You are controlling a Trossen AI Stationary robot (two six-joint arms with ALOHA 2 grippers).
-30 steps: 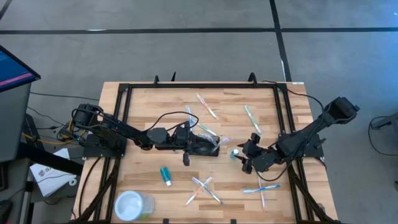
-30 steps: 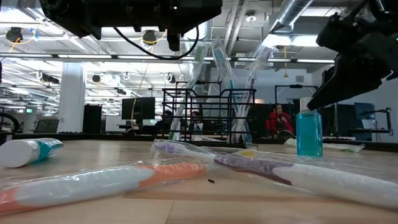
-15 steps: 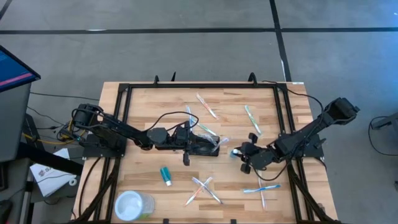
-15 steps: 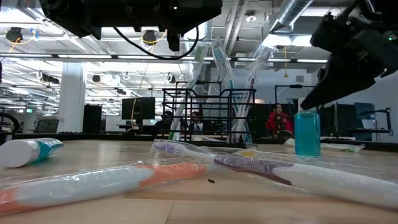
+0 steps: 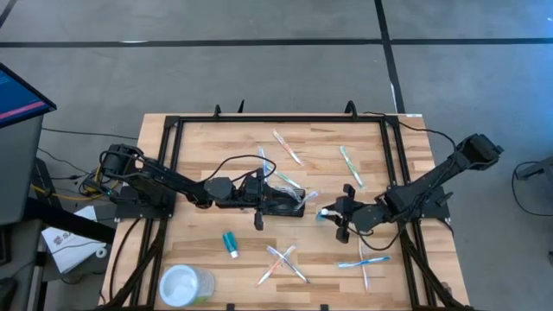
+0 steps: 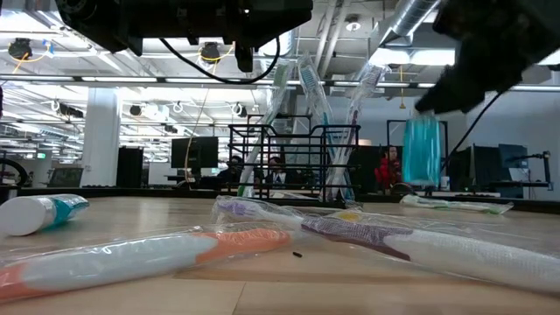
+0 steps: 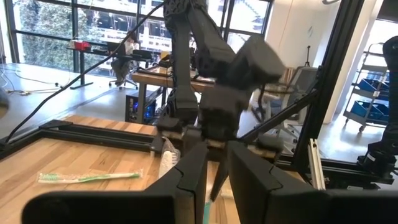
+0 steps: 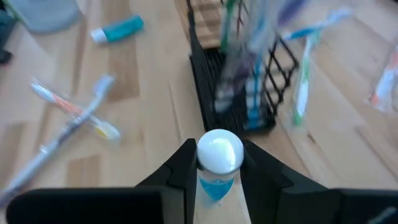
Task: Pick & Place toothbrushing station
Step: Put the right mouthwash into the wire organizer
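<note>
- I see the toothbrushing station (image 5: 287, 200) mid-table, just left of my right gripper (image 5: 332, 217), long axis left-right.
- Right gripper pinches a blue bottle (image 8: 218, 169); left gripper (image 5: 298, 202) at the station, fingers narrowly apart.

A black wire-mesh caddy (image 5: 288, 200) is seen on the pale wooden table (image 5: 199, 151). A translucent blue bottle (image 8: 218, 167) with a white cap is shown. A teal and white tube (image 5: 230, 244) and a clear cup (image 5: 184, 284) are visible.
</note>
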